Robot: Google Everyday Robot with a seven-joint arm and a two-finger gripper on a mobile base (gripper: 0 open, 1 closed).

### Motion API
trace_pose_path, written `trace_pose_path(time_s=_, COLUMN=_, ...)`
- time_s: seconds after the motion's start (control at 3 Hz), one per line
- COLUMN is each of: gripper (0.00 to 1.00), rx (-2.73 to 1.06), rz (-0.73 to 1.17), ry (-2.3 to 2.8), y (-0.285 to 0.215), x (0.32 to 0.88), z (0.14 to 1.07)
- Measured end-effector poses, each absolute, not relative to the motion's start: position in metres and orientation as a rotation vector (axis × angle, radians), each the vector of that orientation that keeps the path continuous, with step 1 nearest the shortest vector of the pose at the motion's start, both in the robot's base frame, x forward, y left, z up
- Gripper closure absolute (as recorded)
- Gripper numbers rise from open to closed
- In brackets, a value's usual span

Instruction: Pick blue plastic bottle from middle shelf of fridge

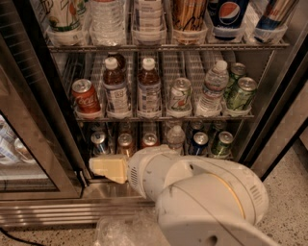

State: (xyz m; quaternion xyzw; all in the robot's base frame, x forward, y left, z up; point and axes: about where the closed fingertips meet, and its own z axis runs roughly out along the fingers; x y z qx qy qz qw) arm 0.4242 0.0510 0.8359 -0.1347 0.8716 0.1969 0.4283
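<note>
Fridge point(281, 127): end effector point(105, 168) low; can point(85, 97) beside bottle point(116, 91).

This looks like a shop or workplace refreshment corner rather than a home kitchen; the sign of it is the fridge point(281, 132), a display cooler with a steel and dark frame; a glass door point(21, 158) stands closed at the left of the open section; inside, wire shelves point(163, 116) carry drinks lined up in single-file lanes, as goods for sale or for taking are; a red cola can point(85, 96) sits at the left end of the middle shelf, a clear water bottle point(211, 89) and green cans point(241, 92) towards the right; a Pepsi container point(227, 13) stands on the shelf above; the floor point(288, 192) in front of the fridge is speckled hard stone; the robot's gripper point(108, 168) hangs before the bottom shelf.
</note>
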Motion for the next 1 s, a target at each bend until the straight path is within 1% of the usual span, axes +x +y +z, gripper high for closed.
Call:
trace_pose_path(time_s=0.33, gripper=0.00, rx=-0.111, rz=0.510, ry=2.109, y=0.027, x=0.429, z=0.850)
trace_pose_path(time_s=0.67, gripper=0.00, rx=0.006, rz=0.474, ry=2.033, y=0.024, x=0.424, z=0.868)
trace_pose_path(time_s=1.0, gripper=0.00, rx=0.006, rz=0.474, ry=2.033, y=0.024, x=0.424, z=0.868)
